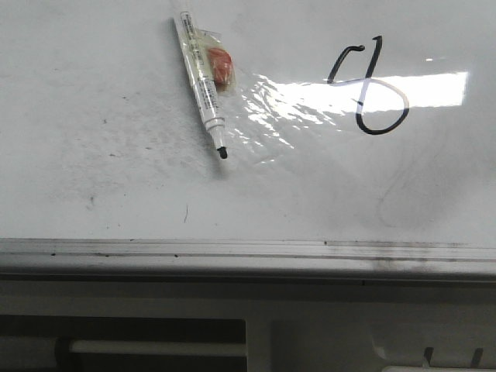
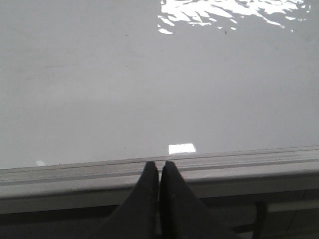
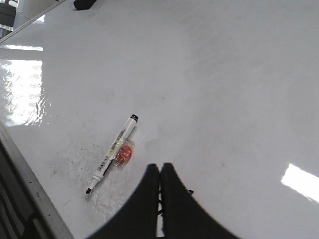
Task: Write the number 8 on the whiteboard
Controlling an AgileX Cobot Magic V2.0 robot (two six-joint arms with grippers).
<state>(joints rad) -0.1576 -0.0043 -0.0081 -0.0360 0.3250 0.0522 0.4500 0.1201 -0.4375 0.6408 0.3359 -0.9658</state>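
Observation:
The whiteboard (image 1: 116, 116) lies flat and glossy with a silver rail (image 1: 232, 249) along its near edge. The black hand-drawn number 8 (image 1: 372, 89) sits at the front view's upper right, with a closed lower loop and a hooked top. A white marker (image 1: 203, 85) with an uncapped black tip lies loose on the board at upper left, an orange piece taped to its barrel. It also shows in the right wrist view (image 3: 113, 152). My left gripper (image 2: 159, 165) is shut and empty over the rail. My right gripper (image 3: 160, 167) is shut and empty above the board, mostly hiding the 8.
Bright light glare (image 1: 325, 97) lies across the board between the marker and the 8. Faint grey erased strokes (image 1: 403, 194) mark the board below the 8. A dark object (image 3: 87, 4) sits at the board's far edge in the right wrist view.

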